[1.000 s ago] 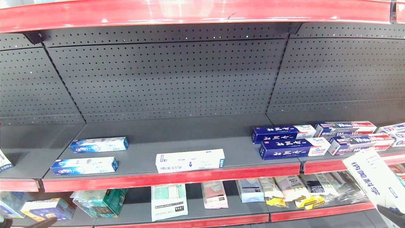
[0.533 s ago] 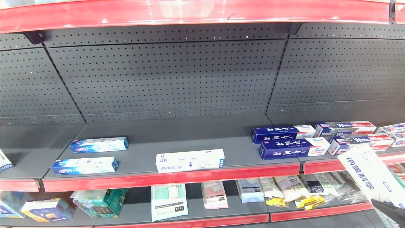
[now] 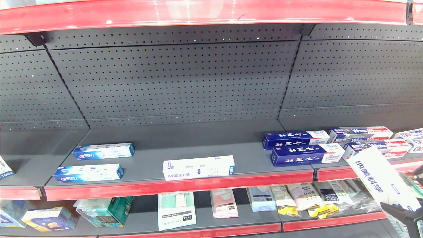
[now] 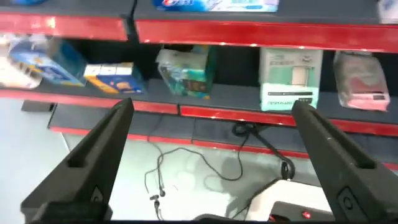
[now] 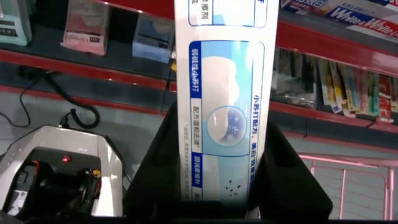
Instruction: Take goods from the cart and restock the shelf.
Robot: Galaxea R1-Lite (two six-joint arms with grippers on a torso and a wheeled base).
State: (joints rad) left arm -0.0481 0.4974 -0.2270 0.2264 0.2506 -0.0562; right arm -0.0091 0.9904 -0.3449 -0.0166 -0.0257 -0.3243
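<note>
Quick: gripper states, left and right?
Left gripper: open, empty.
Right gripper: shut on the white box.

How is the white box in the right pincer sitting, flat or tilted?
Tilted: the white box slants up and leftward out of the right pincer.

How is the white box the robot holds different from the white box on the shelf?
The held box is tilted in the air; the shelf box lies flat on the shelf. The held box is clamped in the right gripper; nothing touches the shelf box. Both are long and white with blue print.
</note>
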